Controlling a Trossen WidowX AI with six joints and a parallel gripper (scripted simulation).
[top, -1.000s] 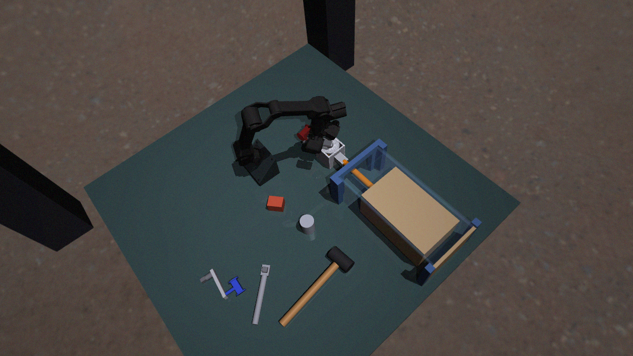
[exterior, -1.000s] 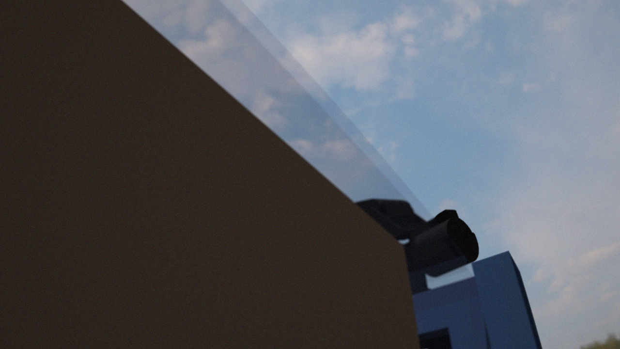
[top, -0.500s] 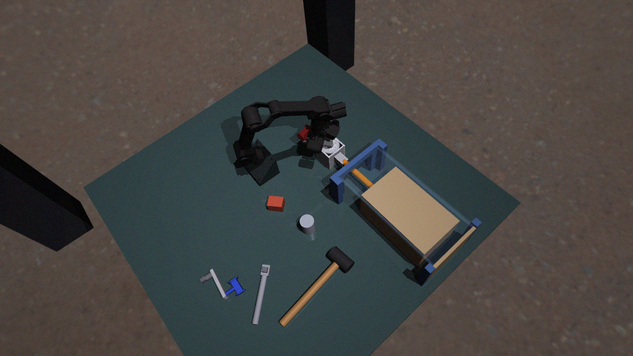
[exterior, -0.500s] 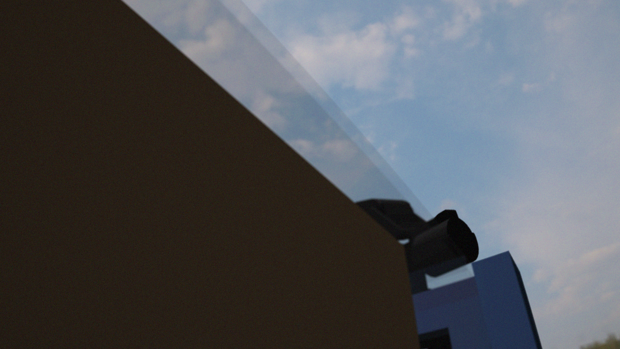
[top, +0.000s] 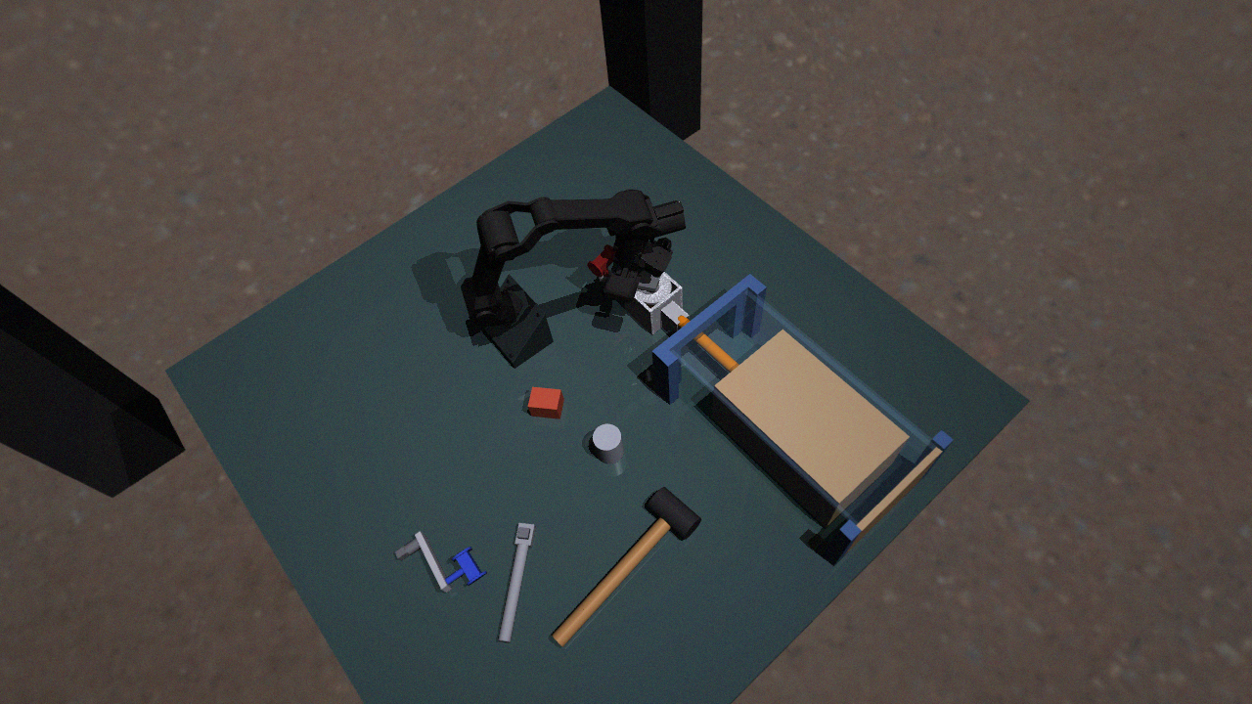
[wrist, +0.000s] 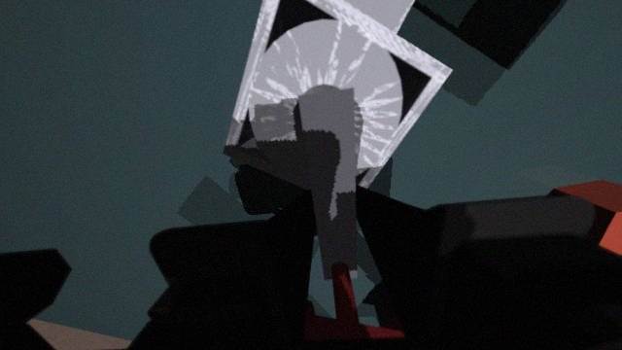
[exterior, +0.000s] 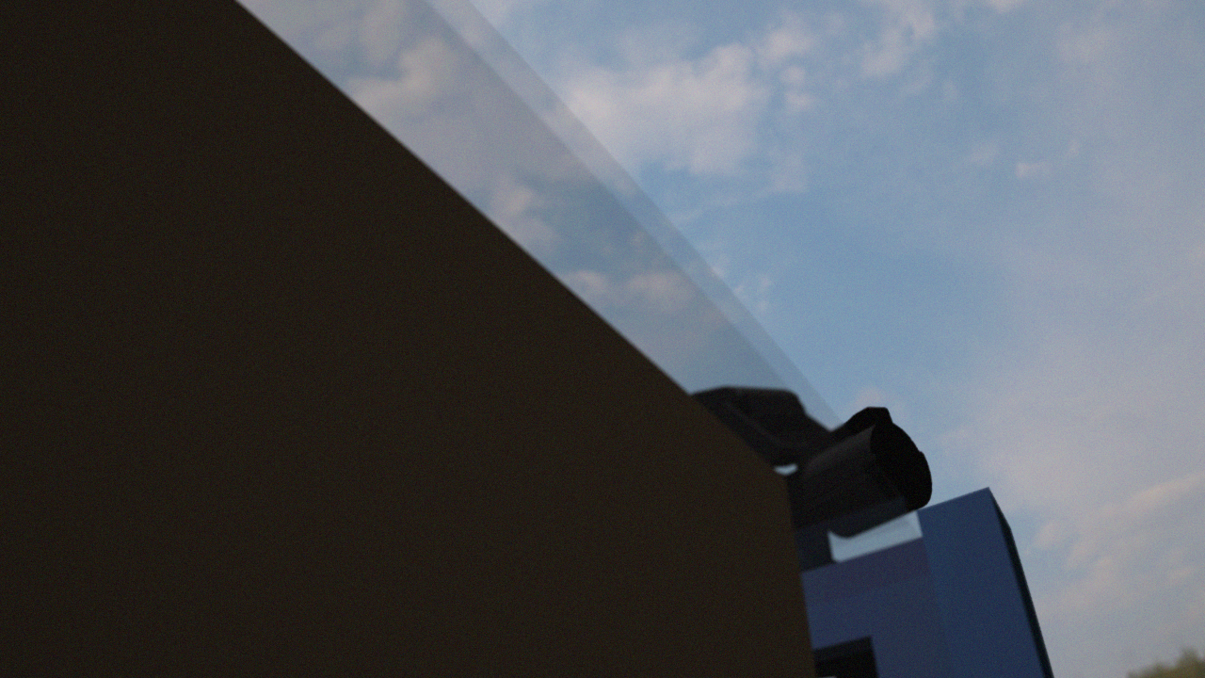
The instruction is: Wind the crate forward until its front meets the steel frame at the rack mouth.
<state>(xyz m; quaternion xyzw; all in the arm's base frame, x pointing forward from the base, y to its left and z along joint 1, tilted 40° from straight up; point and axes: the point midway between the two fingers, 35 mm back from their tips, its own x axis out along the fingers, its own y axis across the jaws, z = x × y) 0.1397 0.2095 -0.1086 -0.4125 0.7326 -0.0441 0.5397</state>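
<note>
My gripper point(top: 637, 273) point(wrist: 335, 206) is shut on the grey arm of the red-gripped winch handle point(top: 601, 262) point(wrist: 327, 114). The handle's head lies over the middle of the winch point(top: 649, 317) point(wrist: 321, 53); its key and the hole are hidden, so I cannot tell how deep it sits. An orange strap point(top: 717, 352) runs from the winch to the tan crate point(top: 814, 411) point(exterior: 337, 421). The crate appears flat inside the clear-panelled cubby, its front apart from the blue steel frame point(top: 709, 320) point(exterior: 977, 573), with a stretch of strap showing between them.
A red block point(top: 544, 401) and grey cylinder point(top: 606, 442) stand between the arm's base and the cubby. Farther off lie a blue-gripped crank point(top: 430, 560), a grey wrench point(top: 514, 582) and a mallet point(top: 612, 576). The frame's near post point(top: 667, 377) stands close to the winch.
</note>
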